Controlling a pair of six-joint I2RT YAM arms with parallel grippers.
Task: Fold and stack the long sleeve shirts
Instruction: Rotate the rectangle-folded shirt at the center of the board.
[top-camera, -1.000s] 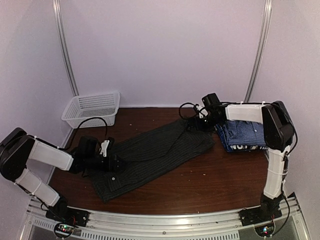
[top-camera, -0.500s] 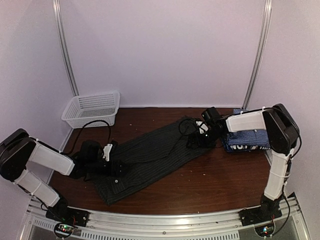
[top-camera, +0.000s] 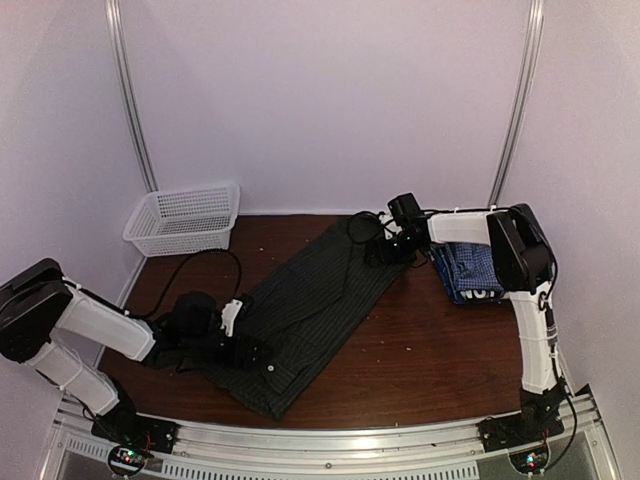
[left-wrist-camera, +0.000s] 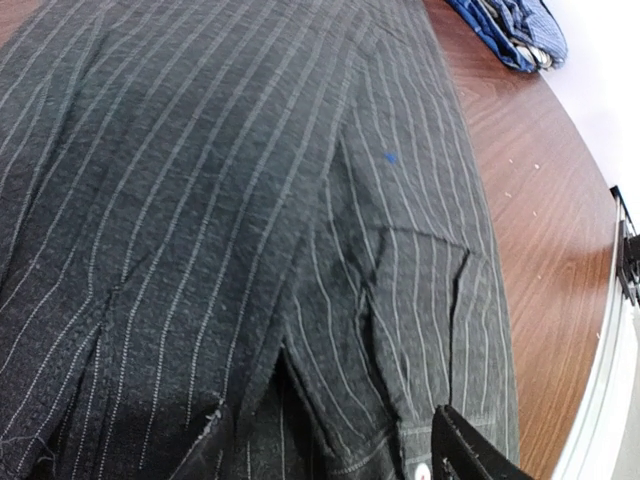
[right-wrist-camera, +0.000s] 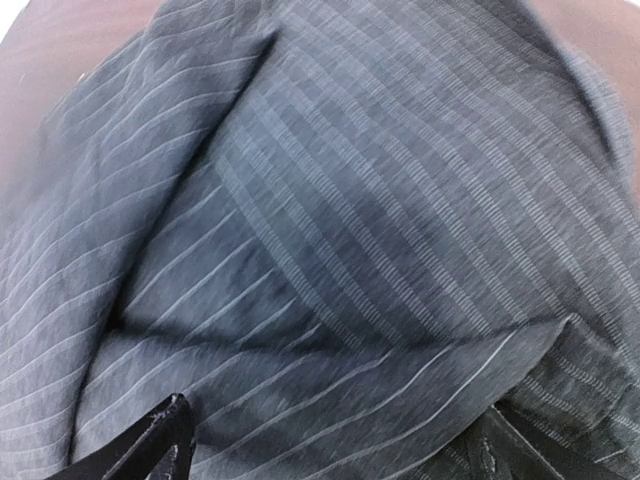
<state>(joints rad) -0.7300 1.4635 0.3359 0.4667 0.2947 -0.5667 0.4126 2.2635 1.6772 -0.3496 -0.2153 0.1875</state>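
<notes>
The black pinstriped shirt (top-camera: 310, 300) lies stretched diagonally across the table, near left to far right. My left gripper (top-camera: 250, 348) is at its near end, gripping the cloth close to a pale button. In the left wrist view the shirt (left-wrist-camera: 250, 200) fills most of the frame, and only one finger (left-wrist-camera: 470, 455) shows. My right gripper (top-camera: 378, 248) grips the far end. In the right wrist view bunched cloth (right-wrist-camera: 350, 200) sits between the fingers (right-wrist-camera: 155, 445). A folded stack of blue checked and navy lettered shirts (top-camera: 478, 268) lies at the right.
A white mesh basket (top-camera: 185, 218) stands at the far left corner. Bare brown table (top-camera: 430, 350) shows to the right of the shirt and in front of the stack. The stack also shows in the left wrist view (left-wrist-camera: 515, 30).
The left gripper has pulled the near end of the shirt toward the front and right. The right gripper has carried the far end back and left, away from the stack. The shirt now lies steeper.
</notes>
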